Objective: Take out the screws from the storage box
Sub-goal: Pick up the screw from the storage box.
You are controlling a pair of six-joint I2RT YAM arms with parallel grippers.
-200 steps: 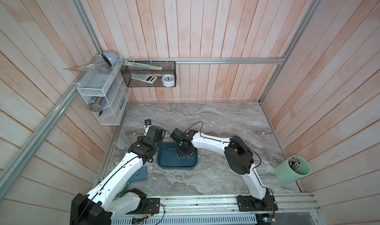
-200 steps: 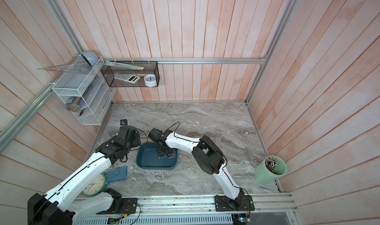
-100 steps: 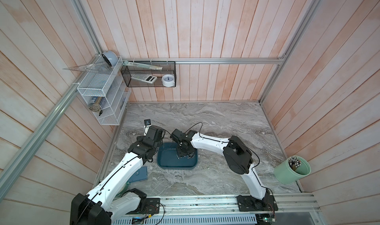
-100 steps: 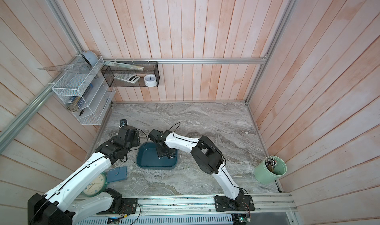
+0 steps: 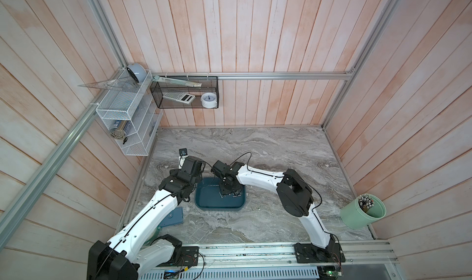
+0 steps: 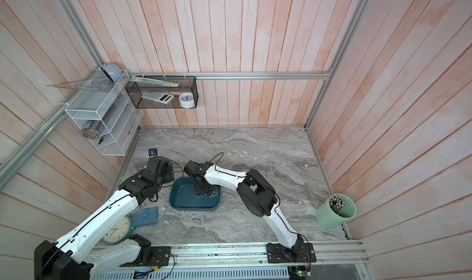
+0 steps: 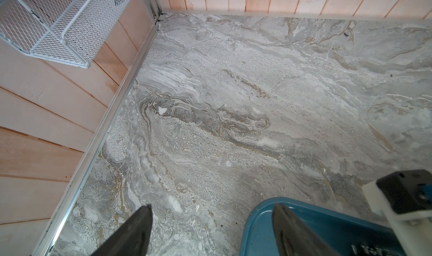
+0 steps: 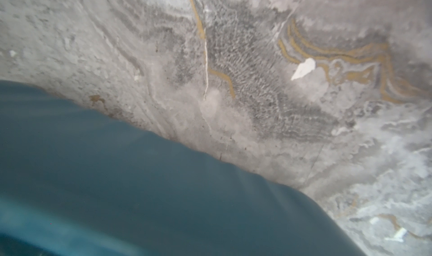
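- Marble table [image 5: 268, 151]: broad bare room across the upper and right parts of a top view, with the wall close at the left. No screw shows on it.
- storage box [image 5: 212, 204]: lower centre, flat, low rim.
- right gripper [image 5: 226, 190]: down inside the box, jaws together. Whether it grips a screw cannot be told.
- left gripper [image 7: 211, 207]: jaws apart across the box's corner, empty.
- screws [image 6: 213, 194]: clustered in the box, so removal looks barely begun.

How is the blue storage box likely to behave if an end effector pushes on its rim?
The storage box looks like thin, shallow plastic, so it is probably light. On the smooth marble table it would likely slide rather than tip, since its rim is low.
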